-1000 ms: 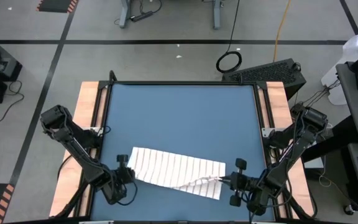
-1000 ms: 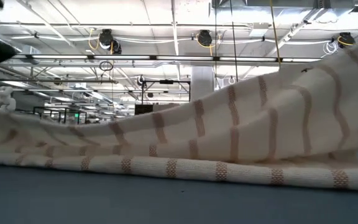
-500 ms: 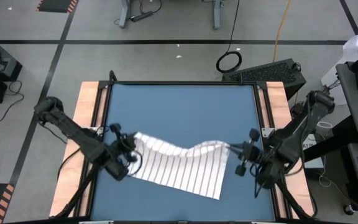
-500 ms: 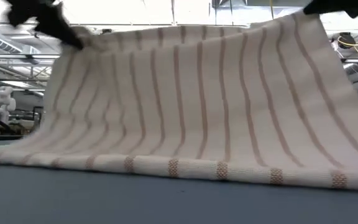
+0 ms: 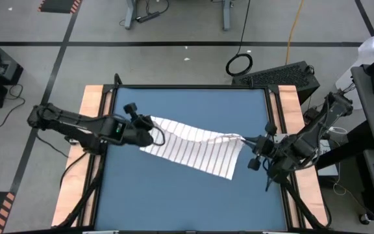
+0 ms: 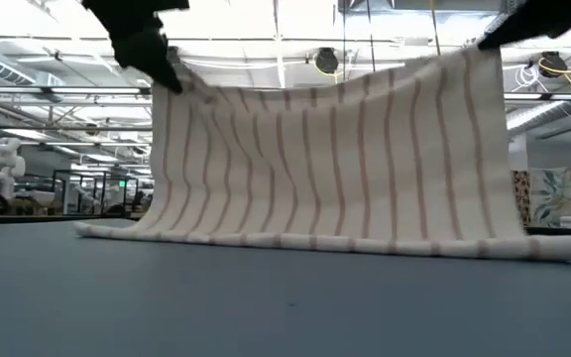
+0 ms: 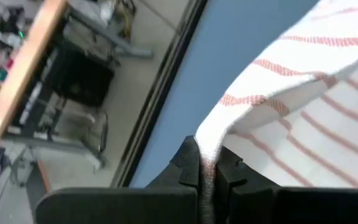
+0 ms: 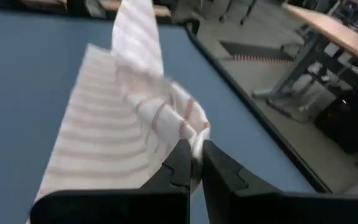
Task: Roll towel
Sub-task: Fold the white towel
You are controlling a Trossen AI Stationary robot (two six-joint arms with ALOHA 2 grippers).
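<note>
Now I keep both grippers, left (image 5: 149, 123) and right (image 5: 247, 139), pinching the towel (image 5: 193, 148) corners, lifting its top edge.

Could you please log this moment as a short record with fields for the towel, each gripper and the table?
towel: white striped towel, top edge lifted by two corners, bottom edge lying on the table
left gripper: left gripper shut on one upper corner of the towel, raised above the table
right gripper: right gripper shut on the other upper corner, raised above the table
table: blue table
task state: towel held spread, not yet rolled
</note>
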